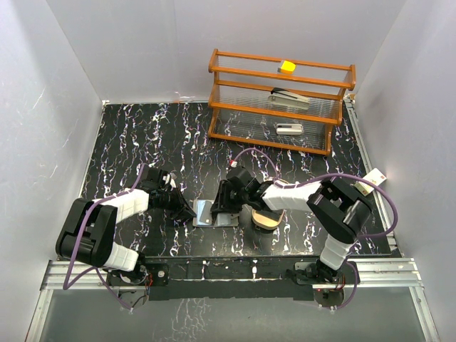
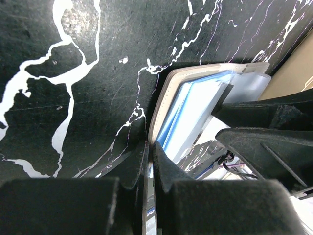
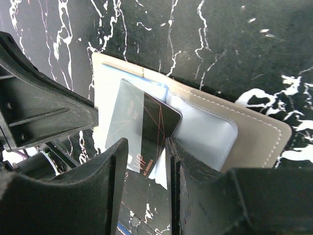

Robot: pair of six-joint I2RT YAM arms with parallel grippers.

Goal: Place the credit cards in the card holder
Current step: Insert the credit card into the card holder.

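The grey card holder [image 1: 214,213] lies open on the black marbled table. My left gripper [image 1: 187,206] is shut on its left edge; in the left wrist view the gripper [image 2: 150,149] pinches the thin flap of the card holder [image 2: 164,98], with a pale blue card [image 2: 182,110] in its pocket. My right gripper [image 1: 226,202] hovers over the holder's right half. In the right wrist view its jaws [image 3: 145,147] stand apart, and a dark card [image 3: 152,120] marked VIP lies between them, its top corner against a clear pocket of the card holder [image 3: 254,134].
A tan oval wooden tray [image 1: 266,221] sits just right of the holder, under the right arm. At the back stands a wooden rack [image 1: 278,100] holding a yellow block [image 1: 287,67], a stapler [image 1: 288,98] and a small white object [image 1: 289,129]. White walls enclose the table.
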